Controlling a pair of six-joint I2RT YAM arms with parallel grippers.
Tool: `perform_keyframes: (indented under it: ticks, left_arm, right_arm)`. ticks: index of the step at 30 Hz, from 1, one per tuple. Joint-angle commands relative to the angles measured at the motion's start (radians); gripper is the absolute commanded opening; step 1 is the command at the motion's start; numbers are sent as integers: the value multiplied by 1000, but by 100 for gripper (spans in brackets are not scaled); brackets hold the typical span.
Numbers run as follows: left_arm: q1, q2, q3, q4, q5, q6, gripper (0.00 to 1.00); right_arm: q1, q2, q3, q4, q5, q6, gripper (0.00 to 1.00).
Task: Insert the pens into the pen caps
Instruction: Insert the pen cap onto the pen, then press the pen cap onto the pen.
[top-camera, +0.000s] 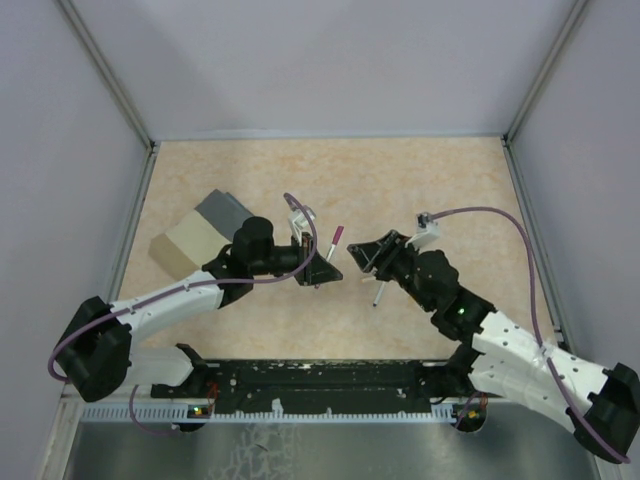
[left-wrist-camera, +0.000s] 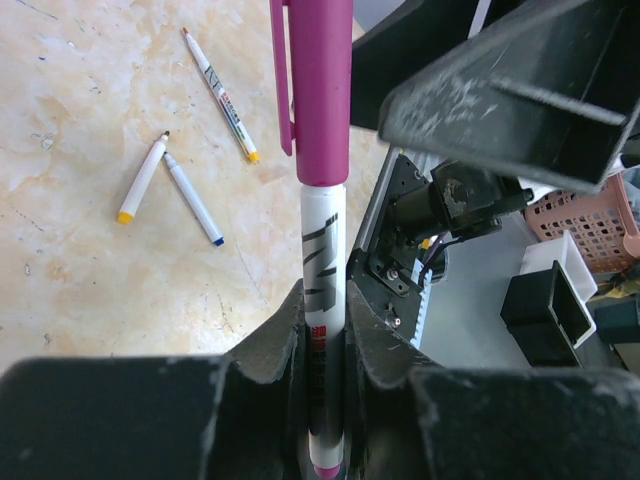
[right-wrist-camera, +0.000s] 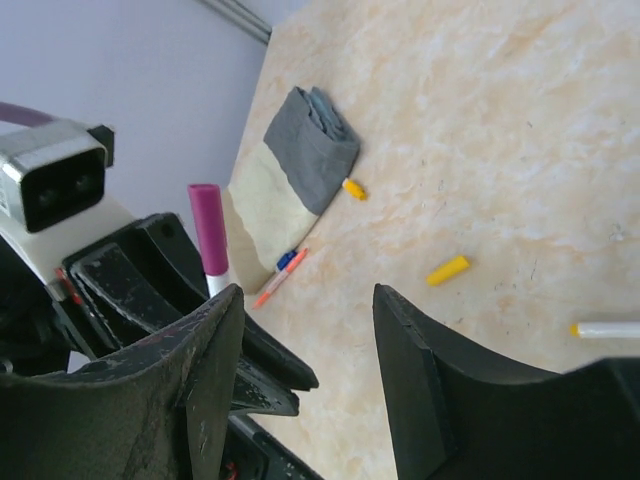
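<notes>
My left gripper is shut on a white pen that stands upright between its fingers, with a magenta pen cap sitting over the pen's upper end. From above, that capped pen sticks up at mid-table beside the left gripper. Just to its right, my right gripper stands open with nothing between its fingers, and the magenta cap shows just left of its left finger. Three more pens lie on the table. A yellow cap lies loose.
A folded beige and grey cloth rests at the left of the table. Beside the cloth lie a small orange cap, a blue cap and an orange-tipped pen. Another pen lies beneath the right arm.
</notes>
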Motion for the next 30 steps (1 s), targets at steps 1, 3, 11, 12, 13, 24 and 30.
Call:
perform_keyframes:
  ticks: [1, 3, 11, 12, 13, 24, 30]
  left_arm:
    - [-4, -21, 20, 28, 8, 15, 0]
    - [-4, -22, 17, 28, 8, 13, 0]
    - [-4, -32, 6, 28, 15, 9, 0]
    - [-4, -32, 7, 28, 17, 9, 0]
    - [-4, -33, 5, 26, 17, 10, 0]
    - [-4, -28, 1, 29, 26, 7, 0]
    - [-3, -25, -3, 29, 24, 8, 0]
  right_arm:
    - [-15, -12, 107, 7, 97, -57, 55]
    - [-20, -1, 124, 45, 88, -73, 54]
    - [-51, 134, 243, 26, 6, -79, 51]
    - [-52, 152, 255, 22, -11, -79, 51]
    - [-54, 168, 267, 20, -26, -80, 51]
    - [-56, 245, 290, 86, -161, -92, 39]
    - [-56, 256, 270, 102, -164, -101, 21]
